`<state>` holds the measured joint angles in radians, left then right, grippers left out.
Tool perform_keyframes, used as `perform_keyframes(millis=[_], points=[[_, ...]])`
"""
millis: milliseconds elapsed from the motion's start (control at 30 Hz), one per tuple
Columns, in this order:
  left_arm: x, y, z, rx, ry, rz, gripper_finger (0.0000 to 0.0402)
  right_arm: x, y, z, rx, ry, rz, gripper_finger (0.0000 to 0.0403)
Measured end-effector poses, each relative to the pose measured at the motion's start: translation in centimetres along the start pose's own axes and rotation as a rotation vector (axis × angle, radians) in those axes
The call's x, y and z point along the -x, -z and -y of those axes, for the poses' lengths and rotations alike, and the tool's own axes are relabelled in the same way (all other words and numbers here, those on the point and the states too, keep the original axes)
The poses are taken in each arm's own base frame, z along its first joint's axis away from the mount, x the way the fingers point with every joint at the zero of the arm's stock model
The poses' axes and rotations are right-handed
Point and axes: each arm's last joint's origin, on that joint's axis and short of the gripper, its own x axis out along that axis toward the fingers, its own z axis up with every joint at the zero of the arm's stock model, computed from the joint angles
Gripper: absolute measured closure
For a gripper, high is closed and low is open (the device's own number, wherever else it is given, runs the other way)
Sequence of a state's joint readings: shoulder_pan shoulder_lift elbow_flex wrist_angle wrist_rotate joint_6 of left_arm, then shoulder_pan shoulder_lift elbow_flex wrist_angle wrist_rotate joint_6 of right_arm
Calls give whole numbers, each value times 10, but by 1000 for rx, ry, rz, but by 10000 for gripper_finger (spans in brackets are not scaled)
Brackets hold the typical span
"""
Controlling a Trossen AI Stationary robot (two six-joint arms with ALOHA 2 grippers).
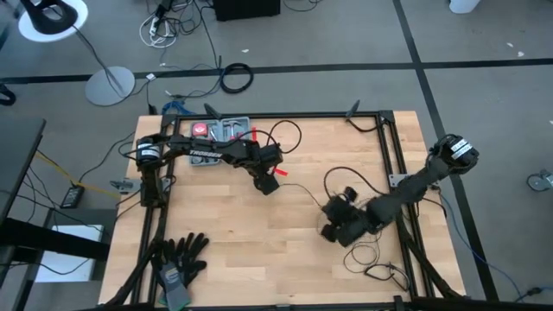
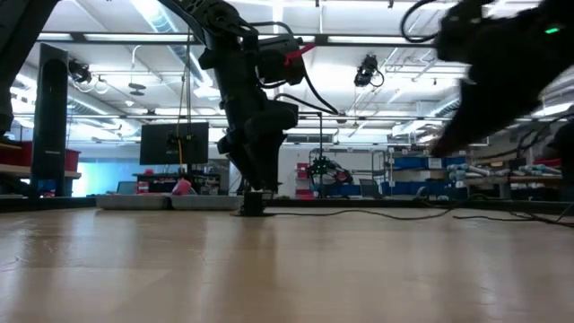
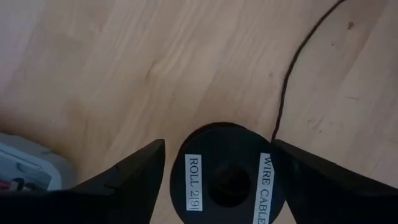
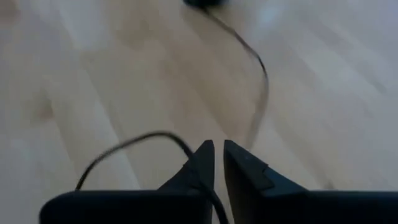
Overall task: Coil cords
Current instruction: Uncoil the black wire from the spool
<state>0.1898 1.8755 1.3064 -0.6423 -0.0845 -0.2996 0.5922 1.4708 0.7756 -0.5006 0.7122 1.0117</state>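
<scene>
The thin black wire (image 1: 302, 188) runs across the middle of the wooden table from a small round black spool (image 3: 227, 180) labelled "WIRE CABLE". The spool stands flat on the table and also shows in the low view (image 2: 252, 205). My left gripper (image 1: 266, 184) points down over it, open. Its fingers (image 3: 143, 171) stand on either side of the spool, and a strip of table shows between this finger and the spool. My right gripper (image 1: 333, 226) is right of centre, raised above the table, shut on the wire (image 4: 261, 74). More wire loops lie around it. My right gripper pinches the thin wire (image 4: 186, 147) between its two fingertips. One slack stretch curves off from the fingers to one side over the table. Another stretch runs on toward the far dark spool. The fingers slant down toward the table from its right.
A grey tray (image 1: 220, 131) of tools sits at the far left. Black gloves (image 1: 177, 255) lie near the front left corner. A dark metal frame (image 1: 389, 147) rims the table. Loose wire loops (image 1: 371, 259) lie at the near right. Bare wood lies between the arms.
</scene>
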Motion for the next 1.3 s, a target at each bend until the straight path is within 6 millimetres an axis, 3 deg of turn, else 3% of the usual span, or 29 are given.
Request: perform_keyframes(millis=[333, 533, 700, 833, 1067, 1300], points=[[0, 5, -1, -6, -41, -42, 108, -49, -51, 19, 155, -153, 232, 327], [3, 7, 1, -8, -98, -25, 108, -81, -68, 31, 213, -192, 270, 285], [8, 10, 0, -12, -142, -33, 108, -111, -63, 28, 248, -225, 285, 256], [8, 10, 0, -15, -153, -37, 108, -122, -61, 27, 239, -221, 300, 246], [1, 19, -5, -20, -209, -51, 108, -133, -58, 30, 231, -202, 292, 246], [-10, 23, -2, 3, -94, -11, 108, -134, -62, 34, 213, -196, 310, 246]])
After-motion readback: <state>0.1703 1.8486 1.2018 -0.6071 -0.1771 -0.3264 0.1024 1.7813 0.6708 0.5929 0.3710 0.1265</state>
